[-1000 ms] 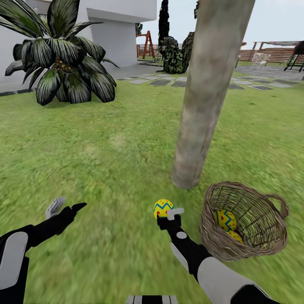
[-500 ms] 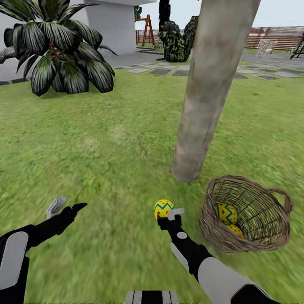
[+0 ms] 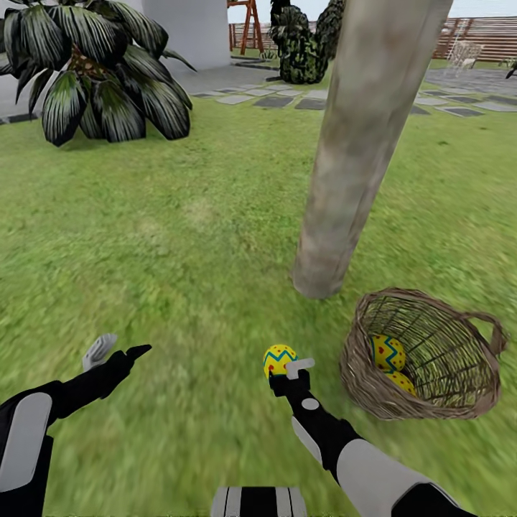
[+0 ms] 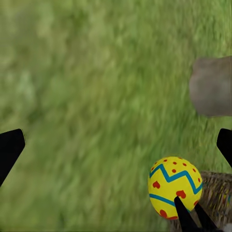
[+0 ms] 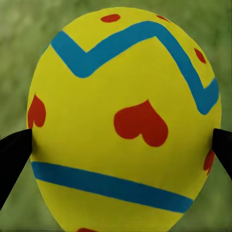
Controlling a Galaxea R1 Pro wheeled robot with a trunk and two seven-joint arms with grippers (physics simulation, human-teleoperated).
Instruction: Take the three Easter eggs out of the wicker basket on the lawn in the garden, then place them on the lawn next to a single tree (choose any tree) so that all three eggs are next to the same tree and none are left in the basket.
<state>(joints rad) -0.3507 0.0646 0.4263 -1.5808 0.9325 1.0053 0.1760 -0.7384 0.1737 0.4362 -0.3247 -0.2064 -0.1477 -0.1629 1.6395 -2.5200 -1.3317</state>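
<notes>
My right gripper (image 3: 286,365) is shut on a yellow Easter egg (image 3: 278,358) with blue zigzag and red marks, held over the lawn (image 3: 179,244) a short way in front of the tree trunk (image 3: 352,151). That egg (image 5: 123,121) sits between the dark fingertips in the right wrist view and shows in the left wrist view as egg (image 4: 174,187). The wicker basket (image 3: 424,353) lies tipped on the grass right of the gripper, with two eggs (image 3: 388,353) inside. My left gripper (image 3: 115,350) hangs open and empty at the lower left.
A dark-leaved palm bush (image 3: 93,72) stands at the far left. Stepping stones (image 3: 287,100), a white house wall (image 3: 194,29), dark conifers (image 3: 305,39) and a wooden fence (image 3: 474,32) lie beyond the tree. Grass stretches open between the arms and the bush.
The head view has tilted downward, so the house, bush and basket sit higher in the picture. Both arms and the held egg keep their places.
</notes>
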